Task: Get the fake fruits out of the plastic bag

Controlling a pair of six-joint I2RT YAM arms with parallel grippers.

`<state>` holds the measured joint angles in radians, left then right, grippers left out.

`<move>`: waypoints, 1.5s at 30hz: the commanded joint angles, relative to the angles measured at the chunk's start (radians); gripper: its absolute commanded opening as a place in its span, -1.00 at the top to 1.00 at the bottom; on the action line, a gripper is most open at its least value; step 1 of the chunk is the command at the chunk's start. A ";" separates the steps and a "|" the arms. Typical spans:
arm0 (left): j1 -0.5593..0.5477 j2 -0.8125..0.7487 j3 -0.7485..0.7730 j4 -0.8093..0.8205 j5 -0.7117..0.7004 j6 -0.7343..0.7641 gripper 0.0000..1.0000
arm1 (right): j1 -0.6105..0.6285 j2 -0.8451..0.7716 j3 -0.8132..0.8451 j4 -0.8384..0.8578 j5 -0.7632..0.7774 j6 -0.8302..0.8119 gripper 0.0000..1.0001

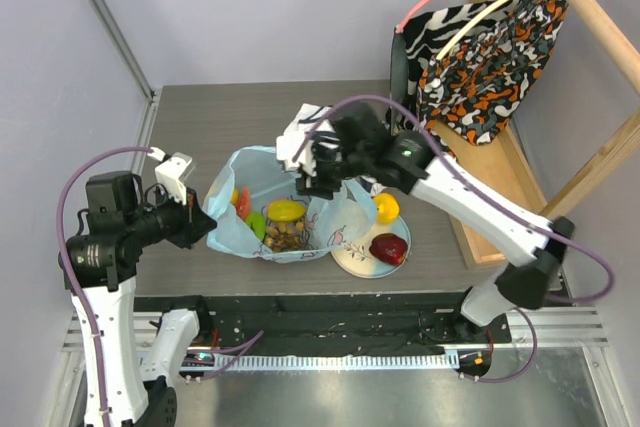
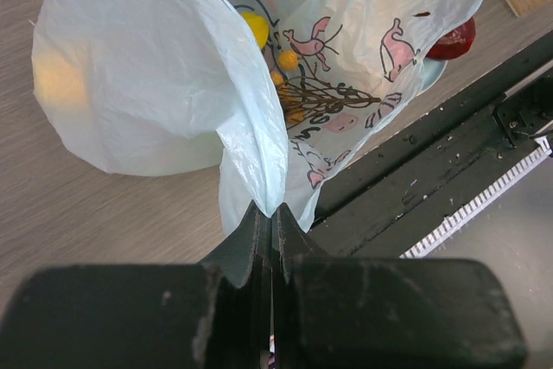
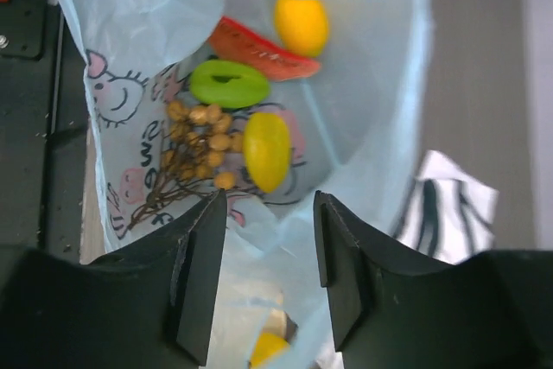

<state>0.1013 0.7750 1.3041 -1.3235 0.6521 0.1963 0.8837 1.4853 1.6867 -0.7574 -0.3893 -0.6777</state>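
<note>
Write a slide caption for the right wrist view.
Open right hand above the plastic bag holding a lemon, green piece, watermelon slice, orange piece and grape bunch.

Soft, even light fills the overhead view, with faint shadows on the desk (image 1: 220,117) and a pale sheen on the metal sheet (image 1: 330,392) at the bottom. The plastic bag (image 2: 138,75) glows washed-out at upper left in the left wrist view. Close up, the right hand (image 3: 269,209) blurs nearly black.

The left arm (image 1: 98,332) and the right arm (image 1: 480,209) have white links and black joints, each with a thin purple cable (image 1: 110,152). The left gripper (image 2: 270,213) and the right gripper (image 3: 268,213) are matte black and a little scuffed.
</note>
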 commanded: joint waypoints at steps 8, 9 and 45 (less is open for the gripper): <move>0.008 -0.017 -0.009 0.026 0.029 -0.037 1.00 | 0.080 0.136 -0.064 0.110 -0.109 0.004 -0.08; 0.008 -0.014 -0.009 0.026 0.030 -0.038 1.00 | 0.087 0.145 -0.076 0.122 -0.094 -0.002 -0.10; 0.006 -0.059 0.054 -0.103 -0.026 0.169 1.00 | 0.123 0.664 0.146 0.090 0.322 0.144 0.02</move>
<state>0.1017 0.7158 1.3785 -1.3586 0.6292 0.3672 1.0004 2.1830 1.8019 -0.6262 -0.0277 -0.5018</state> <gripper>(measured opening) 0.012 0.606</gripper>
